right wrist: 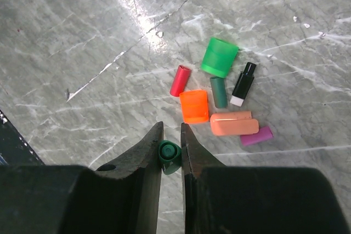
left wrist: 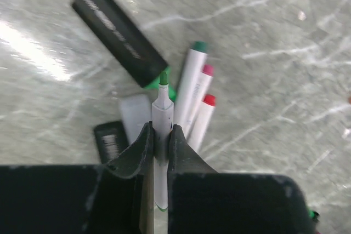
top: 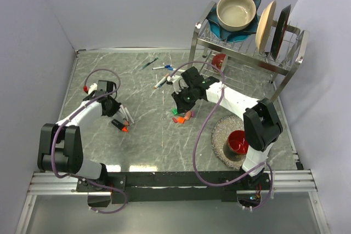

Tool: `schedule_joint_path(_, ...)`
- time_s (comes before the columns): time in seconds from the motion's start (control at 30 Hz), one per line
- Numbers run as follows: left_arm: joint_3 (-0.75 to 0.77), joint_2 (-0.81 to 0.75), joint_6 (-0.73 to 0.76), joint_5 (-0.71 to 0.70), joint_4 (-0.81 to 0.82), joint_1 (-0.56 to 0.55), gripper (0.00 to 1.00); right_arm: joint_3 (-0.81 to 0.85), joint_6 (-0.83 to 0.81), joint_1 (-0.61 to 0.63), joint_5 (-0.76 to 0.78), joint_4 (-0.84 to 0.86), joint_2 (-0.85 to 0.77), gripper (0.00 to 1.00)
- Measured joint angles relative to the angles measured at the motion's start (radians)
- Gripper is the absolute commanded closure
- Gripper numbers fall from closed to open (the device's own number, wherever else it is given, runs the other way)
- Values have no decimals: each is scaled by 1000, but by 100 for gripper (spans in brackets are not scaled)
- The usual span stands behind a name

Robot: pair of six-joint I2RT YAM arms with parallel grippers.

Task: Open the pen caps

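My left gripper (left wrist: 160, 130) (top: 114, 110) is shut on a white marker barrel (left wrist: 163, 108) whose bare green tip points away from me. Below it lie three white markers (left wrist: 193, 94) with green, pink and red ends, a black highlighter (left wrist: 118, 35) and a small black piece (left wrist: 111, 141). My right gripper (right wrist: 171, 130) (top: 179, 102) is shut on a dark green pen cap (right wrist: 169, 156), held above the table. Under it lies a pile of loose pen caps (top: 181, 117): red (right wrist: 179, 80), bright green (right wrist: 219, 56), dark green (right wrist: 219, 92), black (right wrist: 243, 84), orange (right wrist: 194, 106), salmon (right wrist: 234, 124) and magenta (right wrist: 256, 136).
More markers (top: 162, 80) and a green pen (top: 148, 64) lie toward the back of the table. A dish rack (top: 241, 53) with a bowl and plates stands at the back right. A red cup (top: 237, 141) sits on a woven mat at the near right. Walls close in the left and back.
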Motion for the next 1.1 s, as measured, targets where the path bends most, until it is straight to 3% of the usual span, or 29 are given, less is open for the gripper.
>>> schedule_joint_path(0.3, 43, 59, 31, -38, -23, 24, 80, 19, -10, 0, -7, -21, 29, 93)
schedule_joint_path(0.6, 88, 135, 58, -36, -19, 24, 61, 24, -19, 0, -10, -38, 42, 93)
schedule_joint_path(1.1, 119, 108, 84, -32, -34, 24, 44, 37, -34, 0, -3, -60, 72, 92)
